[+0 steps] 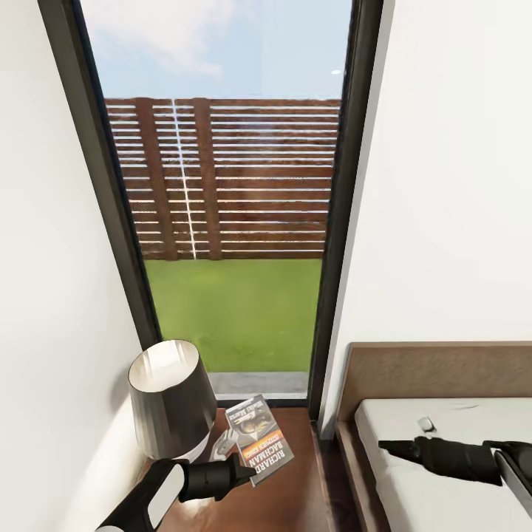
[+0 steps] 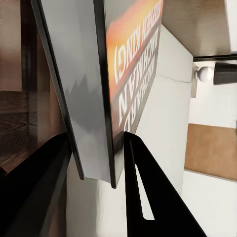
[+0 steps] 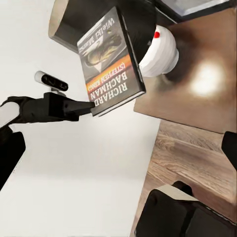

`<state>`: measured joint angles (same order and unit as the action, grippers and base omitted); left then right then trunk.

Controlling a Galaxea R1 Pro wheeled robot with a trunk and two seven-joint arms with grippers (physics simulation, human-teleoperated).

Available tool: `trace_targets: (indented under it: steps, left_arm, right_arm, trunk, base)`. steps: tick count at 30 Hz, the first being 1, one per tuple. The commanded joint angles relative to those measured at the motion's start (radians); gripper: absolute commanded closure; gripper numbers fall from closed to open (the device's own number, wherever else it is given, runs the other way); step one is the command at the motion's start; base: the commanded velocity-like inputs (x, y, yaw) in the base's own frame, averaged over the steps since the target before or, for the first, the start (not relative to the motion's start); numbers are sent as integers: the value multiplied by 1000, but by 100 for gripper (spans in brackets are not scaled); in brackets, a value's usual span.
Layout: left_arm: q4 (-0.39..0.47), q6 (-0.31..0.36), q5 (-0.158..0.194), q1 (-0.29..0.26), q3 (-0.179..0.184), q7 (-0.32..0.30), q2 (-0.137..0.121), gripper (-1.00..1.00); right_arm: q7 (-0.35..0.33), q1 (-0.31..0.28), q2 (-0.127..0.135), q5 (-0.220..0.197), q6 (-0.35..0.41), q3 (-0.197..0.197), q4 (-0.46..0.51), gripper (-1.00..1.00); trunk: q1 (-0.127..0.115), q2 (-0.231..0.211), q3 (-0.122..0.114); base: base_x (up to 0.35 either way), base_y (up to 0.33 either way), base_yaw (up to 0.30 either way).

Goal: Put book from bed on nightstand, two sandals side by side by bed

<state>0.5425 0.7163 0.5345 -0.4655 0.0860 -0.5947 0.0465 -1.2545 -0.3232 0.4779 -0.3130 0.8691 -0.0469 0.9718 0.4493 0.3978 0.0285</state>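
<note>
Orange-banded, the thin grey hardcover book (image 1: 257,437) hung clamped by one edge in the left jaws (image 1: 247,470), tilted above the glossy reddish-brown nightstand (image 1: 295,488), not yet set down. Right jaws (image 1: 384,445): empty. Sandals remained to do.

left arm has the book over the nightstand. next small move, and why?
Probably lower it and open. The left gripper pinches the book by its edge, tilted above the nightstand top beside the lamp. It seems not yet resting on the wood, so ease down towards the bare area first.
</note>
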Motion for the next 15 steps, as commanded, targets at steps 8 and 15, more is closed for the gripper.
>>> trace_targets:
  steps: [8, 15]
  left_arm:
    - [0, 5, 5, -1, 0, 0, 0, 100]
    - [0, 5, 5, -1, -3, 0, -2, 100]
  right_arm:
    - [-2, -1, 21, -5, 68, -81, 90, -100]
    - [-2, -1, 21, -6, 70, -85, 94, -100]
  trunk:
    - [1, 2, 2]
    - [28, 51, 24]
  base:
    - [0, 0, 0]
    - [0, 0, 0]
